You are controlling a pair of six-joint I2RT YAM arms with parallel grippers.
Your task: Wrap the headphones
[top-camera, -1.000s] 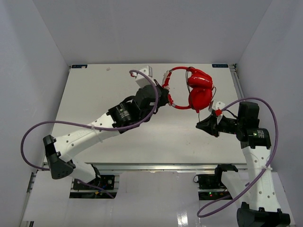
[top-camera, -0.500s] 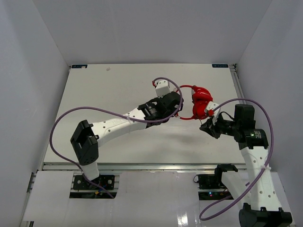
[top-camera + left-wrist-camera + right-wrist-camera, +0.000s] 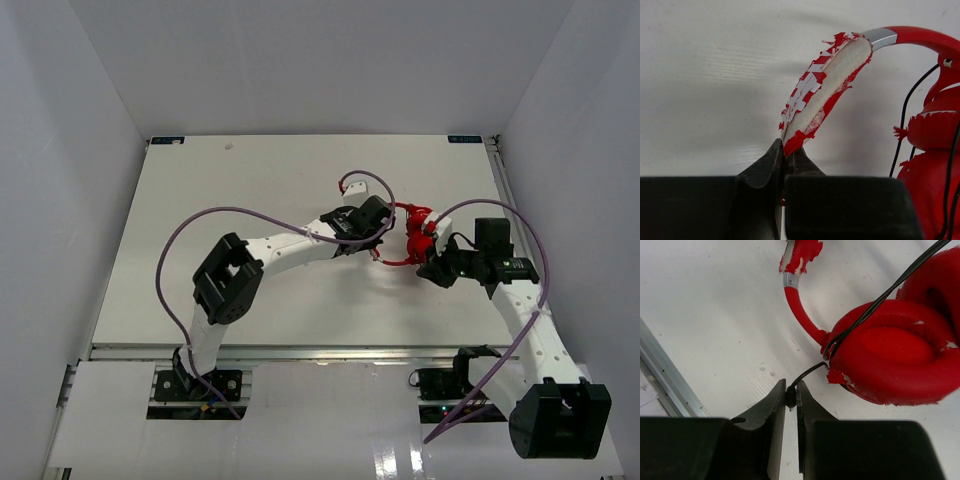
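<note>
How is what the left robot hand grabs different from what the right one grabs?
The left fingers pinch the headband, which is thick and red, with peeling skin and white foam. The right fingers pinch the cable, which is thin, black and smooth. Both belong to the same headphones.

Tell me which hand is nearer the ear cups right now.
Right. The right hand pinches the black cable just beside the ear cups. The left hand clamps the headband padding, farther off along the band.
</note>
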